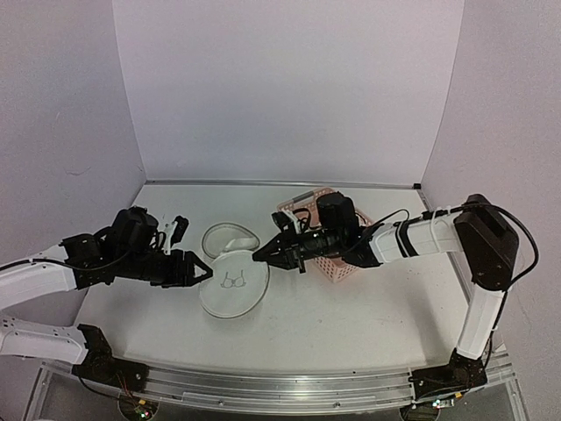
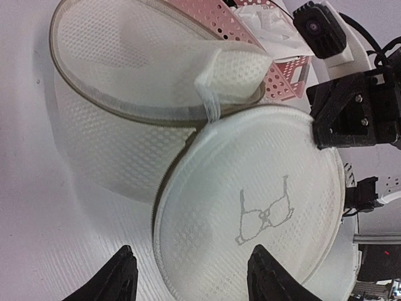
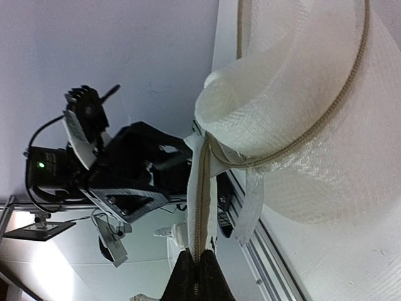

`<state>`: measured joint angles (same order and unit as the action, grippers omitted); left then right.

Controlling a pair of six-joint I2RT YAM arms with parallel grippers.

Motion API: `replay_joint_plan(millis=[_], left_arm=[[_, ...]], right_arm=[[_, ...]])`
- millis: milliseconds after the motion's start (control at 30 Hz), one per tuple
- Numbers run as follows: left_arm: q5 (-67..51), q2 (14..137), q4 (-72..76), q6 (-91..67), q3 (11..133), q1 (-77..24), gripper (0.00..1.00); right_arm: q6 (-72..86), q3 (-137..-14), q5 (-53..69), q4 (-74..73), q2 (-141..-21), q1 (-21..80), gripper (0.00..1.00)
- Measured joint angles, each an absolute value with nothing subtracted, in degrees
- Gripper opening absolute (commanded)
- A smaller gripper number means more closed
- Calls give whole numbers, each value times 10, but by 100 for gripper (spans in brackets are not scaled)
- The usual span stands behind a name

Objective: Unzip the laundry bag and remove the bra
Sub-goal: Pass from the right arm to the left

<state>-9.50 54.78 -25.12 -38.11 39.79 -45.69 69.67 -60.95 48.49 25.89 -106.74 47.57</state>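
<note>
White mesh makes up the one laundry bag [image 1: 237,298] in the top view. It shows as two round halves, a flat disc held up off the table and a smaller domed half touching it behind. One pink lattice basket [image 1: 340,266] stands to its right. Two grippers meet the disc: the left gripper [image 1: 203,270] at its left edge with fingers spread, the right gripper [image 1: 261,257] at its right edge.

From the left wrist, the disc's honeycomb mesh carries a thin-lined bra drawing [image 2: 263,216] inside a stiff circular rim. The other half lies hollow side up, a tan band around its edge. Both black fingertips stand apart, released, the rim between them.

From the right wrist, the fingers [image 3: 199,279] are clenched on the zipper seam [image 3: 200,207], a toothed strip rising to the curved mesh wall.
</note>
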Motion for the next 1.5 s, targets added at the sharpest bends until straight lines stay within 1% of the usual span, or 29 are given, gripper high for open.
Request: replay_joint_plan(millis=[200,367,433,667,867,933,1033,1067,1100,1167,1333,1500], left_arm=[[-133,537,-206,-422,351,-457,61],[-144,530,-177,-451,334,-457,61],[-149,527,-164,-461,329,-457,59],[-159,511,-122,-499,318,-457,46],[-161,502,-113,-516,318,-457,32],[-163,502,-111,-519,318,-457,25],[-164,502,-108,-525,318,-457,9],[-164,502,-108,-526,318,-457,6],[-164,502,-108,-526,318,-457,3],[-164,503,-104,-528,318,-457,0],[-168,508,-103,-526,328,-457,0],[-169,510,-103,-526,345,-457,0]], right_arm=[[799,-618,482,377,-1108,476,0],[843,-618,481,428,-1119,476,0],[853,-618,480,448,-1119,476,0],[858,-599,474,478,-1119,475,0],[850,-572,471,490,-1119,475,0],[845,-562,471,491,-1119,475,0],[833,-549,470,493,-1119,475,0],[829,-545,470,496,-1119,475,2],[825,-542,470,497,-1119,475,5],[816,-532,469,501,-1117,476,15],[781,-503,458,499,-1097,477,32],[731,-470,451,500,-1050,476,41]])
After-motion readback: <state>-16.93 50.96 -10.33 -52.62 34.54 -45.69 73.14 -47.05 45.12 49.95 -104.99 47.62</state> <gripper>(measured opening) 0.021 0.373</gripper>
